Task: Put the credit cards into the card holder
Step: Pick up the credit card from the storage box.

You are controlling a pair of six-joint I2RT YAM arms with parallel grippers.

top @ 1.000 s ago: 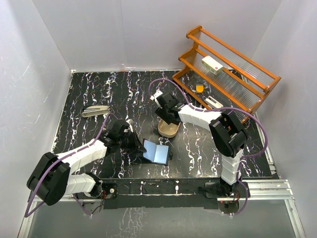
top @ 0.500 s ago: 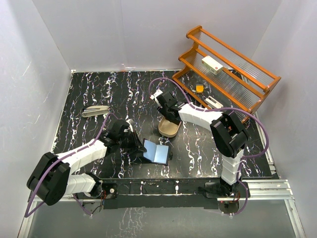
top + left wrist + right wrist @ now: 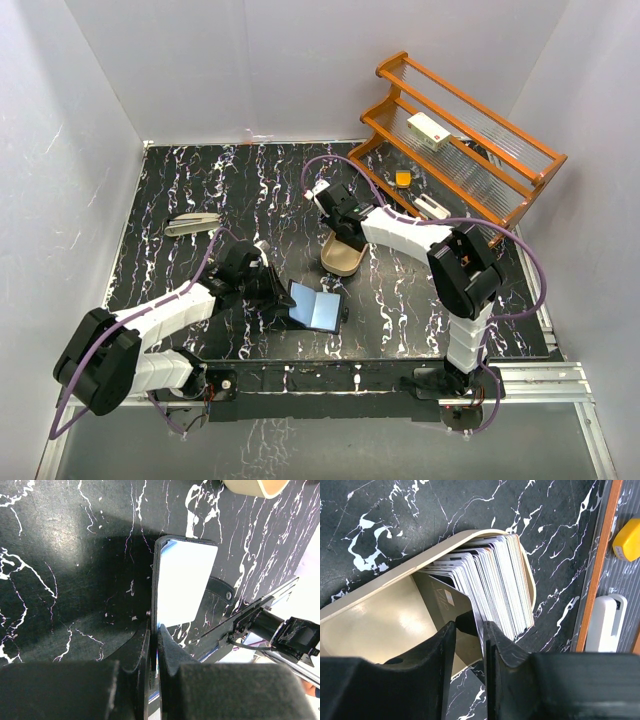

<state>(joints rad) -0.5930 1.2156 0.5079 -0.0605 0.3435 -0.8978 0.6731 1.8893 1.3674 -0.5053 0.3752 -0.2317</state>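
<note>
Clamping a flap of the open card holder (image 3: 318, 308), the left gripper (image 3: 154, 630) holds it on the counter (image 3: 200, 180) near the cream tray (image 3: 338, 271). Inside that tray, the right gripper (image 3: 468, 630) straddles the endmost of the credit cards (image 3: 495, 580); whether it grips, I cannot tell.

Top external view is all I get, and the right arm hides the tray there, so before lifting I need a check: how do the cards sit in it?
Observer: The credit cards stand on edge, packed in a row at one end of the cream tray.
Operator: And the right jaws?
Observer: They straddle the cards at the row's open end, nearly closed; a firm pinch I cannot confirm.
Operator: Left side?
Observer: The left jaws are shut on the black edge of the card holder.
</note>
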